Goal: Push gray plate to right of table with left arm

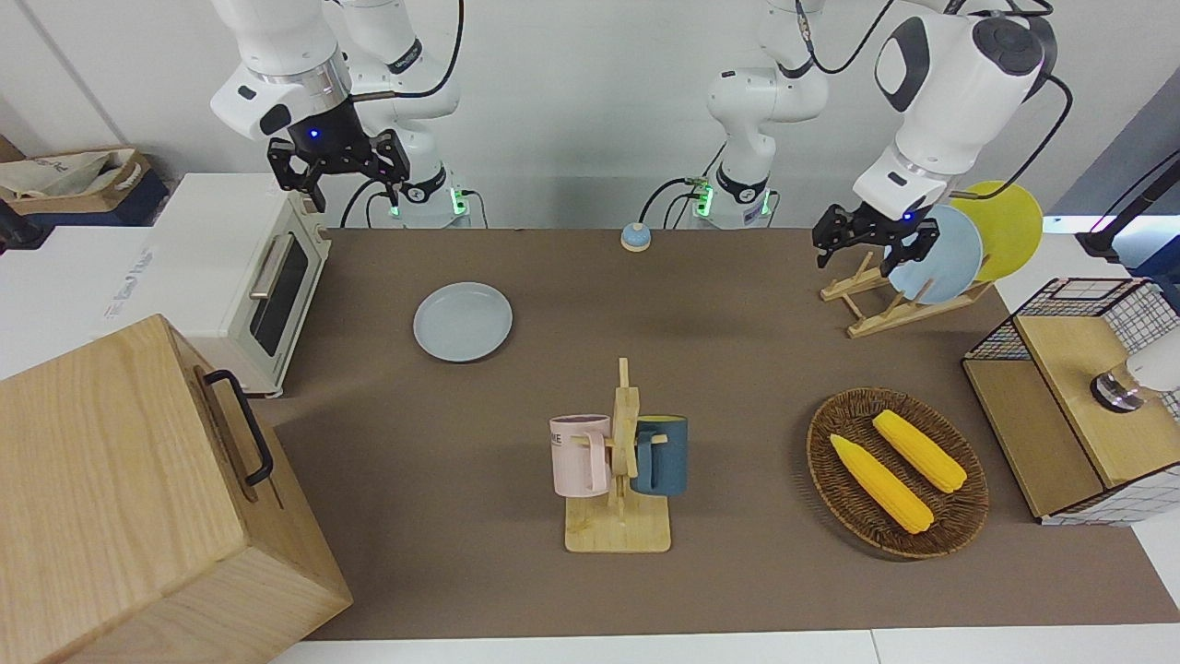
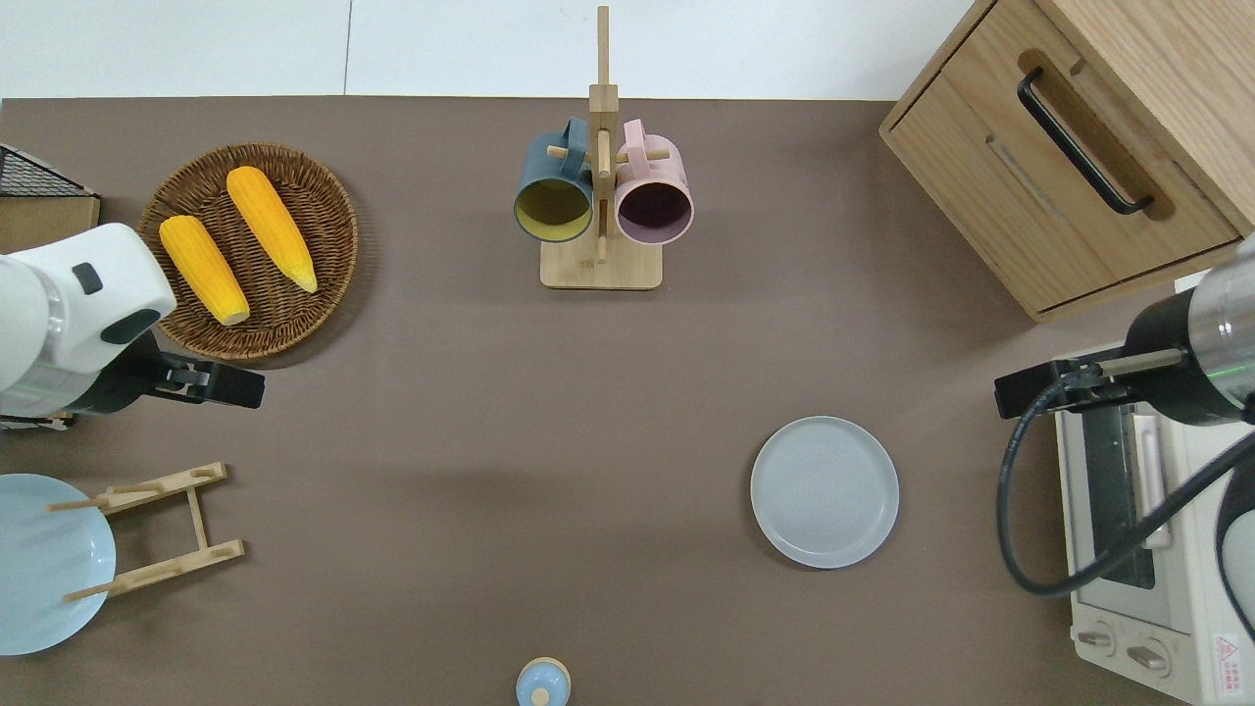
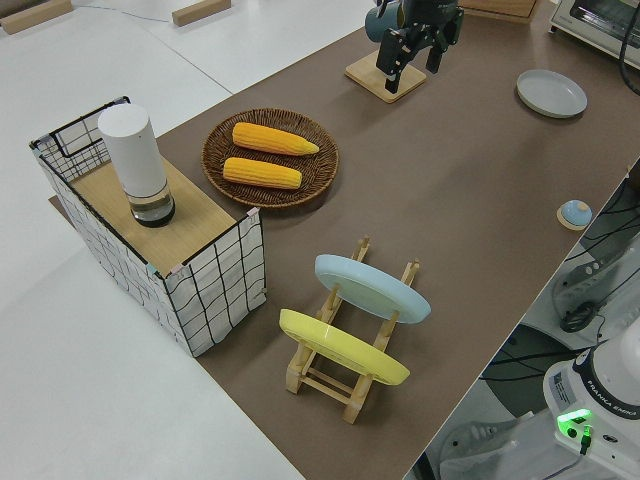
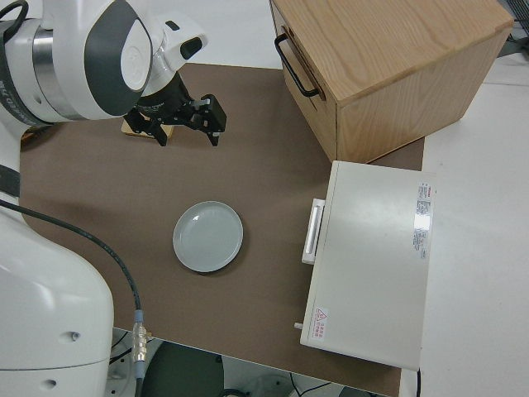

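The gray plate [image 1: 462,321] lies flat on the table [image 1: 737,369] toward the right arm's end, beside the toaster oven; it also shows in the overhead view [image 2: 825,491], the left side view [image 3: 551,92] and the right side view [image 4: 208,236]. My left gripper [image 1: 867,244] is open and empty, up in the air over the mat between the corn basket and the plate rack, as the overhead view [image 2: 230,385] shows, most of the table's length away from the plate. My right gripper [image 1: 339,171] is open and parked.
A white toaster oven [image 1: 240,267] and a wooden cabinet [image 1: 138,498] stand at the right arm's end. A mug stand [image 1: 619,461] holds a pink and a blue mug. A wicker basket [image 1: 896,472] holds two corn cobs. A plate rack [image 1: 885,309] holds sky-blue and yellow plates.
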You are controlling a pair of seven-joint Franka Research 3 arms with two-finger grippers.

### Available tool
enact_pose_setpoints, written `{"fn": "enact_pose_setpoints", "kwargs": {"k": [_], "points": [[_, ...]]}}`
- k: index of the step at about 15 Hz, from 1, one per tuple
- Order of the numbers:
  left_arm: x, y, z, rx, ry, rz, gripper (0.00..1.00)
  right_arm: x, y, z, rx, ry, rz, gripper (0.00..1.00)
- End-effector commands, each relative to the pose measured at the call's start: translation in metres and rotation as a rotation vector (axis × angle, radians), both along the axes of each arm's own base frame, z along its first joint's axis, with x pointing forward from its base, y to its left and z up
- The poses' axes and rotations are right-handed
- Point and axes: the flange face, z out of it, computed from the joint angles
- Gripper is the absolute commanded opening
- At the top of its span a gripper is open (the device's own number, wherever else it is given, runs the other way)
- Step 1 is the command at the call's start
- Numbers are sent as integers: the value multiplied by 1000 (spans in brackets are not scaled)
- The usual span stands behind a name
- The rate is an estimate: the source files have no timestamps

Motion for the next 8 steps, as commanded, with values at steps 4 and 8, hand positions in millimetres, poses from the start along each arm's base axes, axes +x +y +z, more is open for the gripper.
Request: {"fn": "enact_pose_setpoints", "kwargs": {"k": [4,8], "points": [[-2,16,45,69,-10,-4,995,-4,-2,3,8,6,-3,983],[-2,16,45,72,-10,-4,995,-3,-3,3,7,4,-3,983]]}}
